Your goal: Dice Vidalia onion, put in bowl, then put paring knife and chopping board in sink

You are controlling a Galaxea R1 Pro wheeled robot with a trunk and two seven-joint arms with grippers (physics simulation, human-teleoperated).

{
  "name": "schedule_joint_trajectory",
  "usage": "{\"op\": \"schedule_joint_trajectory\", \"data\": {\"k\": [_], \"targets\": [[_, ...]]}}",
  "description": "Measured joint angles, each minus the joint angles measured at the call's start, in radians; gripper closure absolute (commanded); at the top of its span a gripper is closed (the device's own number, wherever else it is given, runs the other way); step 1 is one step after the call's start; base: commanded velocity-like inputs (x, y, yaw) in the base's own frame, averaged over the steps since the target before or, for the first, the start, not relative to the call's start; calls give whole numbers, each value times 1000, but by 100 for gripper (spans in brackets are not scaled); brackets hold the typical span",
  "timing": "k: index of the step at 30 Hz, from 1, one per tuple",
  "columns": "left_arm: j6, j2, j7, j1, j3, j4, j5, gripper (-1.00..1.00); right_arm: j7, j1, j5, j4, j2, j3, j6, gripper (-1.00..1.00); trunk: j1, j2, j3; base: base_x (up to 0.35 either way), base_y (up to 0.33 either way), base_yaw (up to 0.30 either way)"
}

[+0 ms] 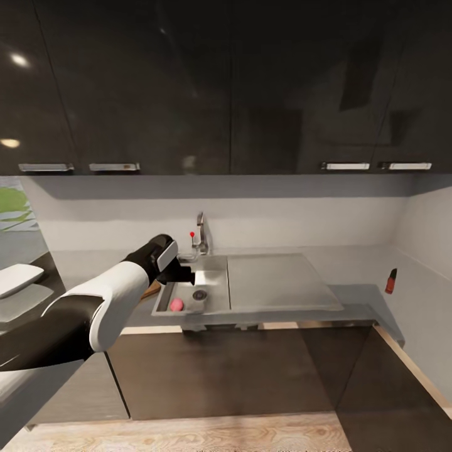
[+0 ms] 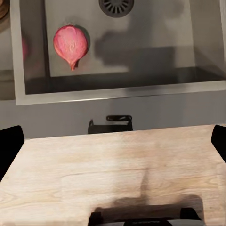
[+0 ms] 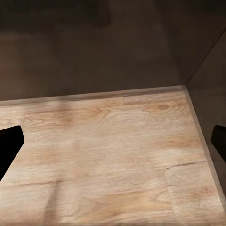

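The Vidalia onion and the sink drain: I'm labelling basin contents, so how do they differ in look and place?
The Vidalia onion is pink-magenta and rounded with a small pointed tip; the drain is a dark, flat, slotted circle. The onion lies loose near the basin's front left corner in the head view, while the drain is set into the floor farther toward the middle. Both sit inside the sink, below the open left claw.

Glossy dark wall cabinets (image 1: 188, 81) hung above my reach, pale backsplash (image 1: 282, 220) beneath them, a small red-handled paring knife lay on the right counter, light wooden floor (image 1: 188, 436) lay below.
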Motion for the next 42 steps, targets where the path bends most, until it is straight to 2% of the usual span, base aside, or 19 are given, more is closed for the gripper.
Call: {"op": "schedule_joint_trajectory", "data": {"k": [5,21,29,42], "targets": [[-3,2,0,25,0,-2,-2,-100,2,0,0,3,1,0,1,-100,0,1,-7,0,0,0],[-3,-2,0,44,0,-6,-1,-100,3,0,0,6,1,0,1,-100,0,1,-32,2,0,0],[-3,0,2,46,0,-17,-2,-100,3,0,0,6,1,0,0,-100,0,1,-45,145,0,0],[-2,2,5,46,0,-35,-2,-100,4,0,0,7,0,0,-1,-100,0,1,-49,16,0,0]]}}
